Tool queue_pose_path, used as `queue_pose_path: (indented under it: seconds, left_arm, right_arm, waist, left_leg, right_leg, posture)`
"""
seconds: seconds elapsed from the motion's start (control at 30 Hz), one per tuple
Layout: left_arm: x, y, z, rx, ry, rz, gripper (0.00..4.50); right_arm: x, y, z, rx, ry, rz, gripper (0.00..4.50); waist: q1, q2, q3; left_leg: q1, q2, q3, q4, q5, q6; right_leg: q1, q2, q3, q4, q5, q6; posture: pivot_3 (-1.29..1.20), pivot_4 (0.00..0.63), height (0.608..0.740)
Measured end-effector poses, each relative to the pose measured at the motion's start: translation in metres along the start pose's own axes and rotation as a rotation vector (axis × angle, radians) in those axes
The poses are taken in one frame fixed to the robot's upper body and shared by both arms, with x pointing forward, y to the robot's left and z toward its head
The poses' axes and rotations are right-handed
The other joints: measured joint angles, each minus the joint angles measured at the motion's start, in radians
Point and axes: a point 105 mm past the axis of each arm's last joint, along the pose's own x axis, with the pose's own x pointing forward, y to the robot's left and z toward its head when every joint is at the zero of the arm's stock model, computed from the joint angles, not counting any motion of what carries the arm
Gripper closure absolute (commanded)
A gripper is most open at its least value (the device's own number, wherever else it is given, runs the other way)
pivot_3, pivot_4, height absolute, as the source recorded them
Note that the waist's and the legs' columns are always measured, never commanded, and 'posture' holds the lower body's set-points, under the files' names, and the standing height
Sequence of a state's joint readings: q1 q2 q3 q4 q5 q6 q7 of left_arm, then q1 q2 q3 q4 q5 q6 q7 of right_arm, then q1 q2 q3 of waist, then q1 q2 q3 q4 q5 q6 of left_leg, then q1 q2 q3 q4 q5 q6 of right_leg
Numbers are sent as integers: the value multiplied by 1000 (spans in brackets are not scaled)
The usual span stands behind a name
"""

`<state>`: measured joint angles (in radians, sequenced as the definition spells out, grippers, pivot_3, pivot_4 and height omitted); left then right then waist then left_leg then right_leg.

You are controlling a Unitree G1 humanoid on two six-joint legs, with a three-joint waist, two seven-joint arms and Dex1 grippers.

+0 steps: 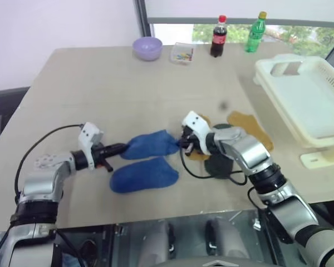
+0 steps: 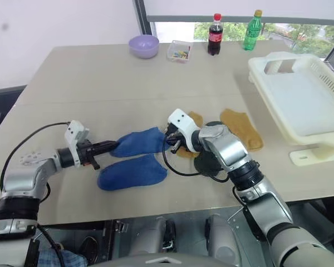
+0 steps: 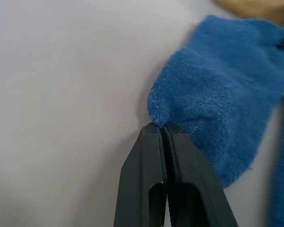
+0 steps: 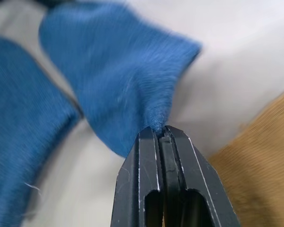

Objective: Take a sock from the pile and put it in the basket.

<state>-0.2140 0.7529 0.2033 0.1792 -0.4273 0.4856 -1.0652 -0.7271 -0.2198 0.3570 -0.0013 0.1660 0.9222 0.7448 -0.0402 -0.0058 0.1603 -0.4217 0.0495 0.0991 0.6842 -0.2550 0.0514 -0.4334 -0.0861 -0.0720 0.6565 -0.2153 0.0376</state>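
Observation:
A royal blue sock [image 1: 149,144] is stretched just above the table between my two grippers. My left gripper [image 1: 122,148] is shut on its left end; the left wrist view shows the fingertips [image 3: 154,135] pinching the blue fabric [image 3: 222,94]. My right gripper [image 1: 181,143] is shut on the other end [image 4: 118,71]. What is left of the pile lies around it: a second blue sock [image 1: 145,175] flat in front, two mustard socks [image 1: 250,125] [image 1: 199,153] and a dark green one [image 1: 218,165] under my right forearm. The cream basket [image 1: 317,105] stands at the right and holds nothing.
Along the far edge of the table stand a lilac bowl [image 1: 147,47], a small clear box [image 1: 182,53], a cola bottle [image 1: 219,36] and a green bottle [image 1: 256,32]. The table's front edge runs close below the socks.

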Motion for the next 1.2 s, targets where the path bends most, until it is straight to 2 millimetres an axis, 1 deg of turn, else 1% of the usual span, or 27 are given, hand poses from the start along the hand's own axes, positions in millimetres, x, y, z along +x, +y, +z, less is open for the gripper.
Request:
queue_pose_path:
  seconds: [0.07,0.13,0.17,0.2,0.27,0.3,0.33,0.37,0.47,0.5,0.53,0.6,0.63,0.77,0.87,0.93,1.0,1.07,1.2]
  left_arm:
    - [-5,-8,-1,-38,-13,-15,4422]
    - [-10,-15,2,-63,-34,-25,4422]
    - [-18,-21,6,-68,-44,-29,4422]
    - [-18,-21,7,-68,-46,-29,4422]
    - [-28,-27,10,-69,-51,-27,4422]
    - [-36,-34,10,-77,-55,-28,4422]
    - [-39,-35,11,-83,-62,-23,4422]
    - [-44,-37,17,-94,-91,-10,4422]
    - [-52,-43,28,-127,-148,5,4422]
    - [-56,-46,29,-139,-153,3,4422]
    - [-57,-49,27,-150,-146,1,4422]
    - [-60,-56,18,-176,-103,-12,4422]
    - [-63,-63,4,-224,-49,-27,4422]
    - [-66,-70,-8,-271,-2,-43,4422]
    - [-67,-70,-10,-268,18,-39,4422]
    - [-67,-70,-10,-258,25,-35,4422]
    - [-66,-69,-10,-243,26,-30,4422]
    - [-66,-68,-10,-238,25,-29,4422]
    - [-64,-65,-6,-207,22,-24,4422]
  right_arm:
    - [-9,-1,6,-5,-15,-8,4500]
    - [-18,1,10,-17,-19,-4,4500]
    - [-23,6,14,-23,-23,10,4500]
    - [-24,6,14,-24,-23,12,4500]
    - [-30,12,16,-9,-26,34,4500]
    - [-38,16,16,10,-30,51,4500]
    - [-42,18,16,28,-33,62,4500]
    - [-46,21,16,63,-40,82,4500]
    - [-51,28,18,100,-52,113,4500]
    - [-53,30,19,109,-56,120,4500]
    - [-55,31,19,114,-59,122,4500]
    - [-57,36,18,119,-52,136,4500]
    - [-59,43,10,138,-30,165,4500]
    - [-60,56,-3,185,15,216,4500]
    - [-59,59,-2,178,15,219,4500]
    - [-58,60,-7,181,35,210,4500]
    - [-56,62,-18,194,73,206,4500]
    - [-55,63,-21,197,83,208,4500]
    - [-54,64,-24,200,101,201,4500]
  waist:
    - [2,-1,1]
    - [4,-2,1]
    - [3,-2,1]
    - [3,-2,1]
    - [1,-3,2]
    - [0,-3,2]
    - [1,-3,2]
    - [2,-3,2]
    - [5,-3,2]
    - [5,-3,2]
    - [5,-3,2]
    - [4,-3,2]
    - [3,-3,2]
    - [6,-3,2]
    - [7,-3,2]
    - [8,-3,2]
    - [8,-3,2]
    - [8,-3,2]
    - [8,-3,2]
  left_leg:
    - [0,0,0,0,0,0]
    - [0,0,-1,0,0,0]
    - [0,0,-1,0,0,0]
    - [0,0,-1,0,0,0]
    - [-1,1,-2,0,0,0]
    - [-1,1,-1,-1,0,0]
    - [-1,1,-1,-1,0,0]
    - [-1,1,-2,-1,0,0]
    - [-1,1,-3,-1,-2,3]
    - [-1,1,-3,-1,-2,3]
    - [-1,0,-3,-1,-2,3]
    - [-1,0,-3,-1,-2,3]
    - [-1,0,-3,-2,-2,3]
    - [-2,0,-3,-2,-3,3]
    - [-1,1,-3,-2,-3,3]
    - [-2,1,-3,-2,-3,3]
    - [-4,1,-3,-2,-3,3]
    - [-9,0,-3,-2,-1,0]
    - [-10,0,-3,-2,-1,0]
  right_leg:
    - [0,0,0,0,0,0]
    - [0,-1,-1,0,0,0]
    - [0,-1,-1,0,0,0]
    - [0,-1,-1,0,0,0]
    - [0,-1,-2,-1,0,-1]
    - [0,-1,-1,-1,-1,-1]
    - [-1,-2,-1,-1,-1,-1]
    - [-1,-2,-2,-1,-1,-1]
    - [0,-2,-4,-1,-1,-2]
    - [0,-2,-3,-1,-1,-2]
    - [0,-2,-3,-1,-1,-2]
    - [0,-2,-4,-1,-2,-3]
    - [0,-2,-4,-2,-3,-6]
    - [-1,-2,-4,-2,-4,-7]
    - [-2,-2,-5,-3,-5,-7]
    - [-2,-2,-5,-3,-5,-8]
    - [-4,-2,-5,-4,-5,-8]
    - [-8,-2,-5,-3,-4,-8]
    - [-8,-1,-5,-3,-4,-6]
  posture:
    - [0,150,733]
    - [0,150,733]
    - [0,150,733]
    - [0,150,733]
    - [0,150,733]
    - [0,150,733]
    - [0,150,733]
    - [0,150,733]
    - [0,150,733]
    - [0,150,733]
    - [0,150,733]
    - [0,150,733]
    - [0,150,733]
    - [0,150,733]
    - [0,150,733]
    - [0,150,733]
    - [0,150,733]
    - [0,150,733]
    - [0,150,733]
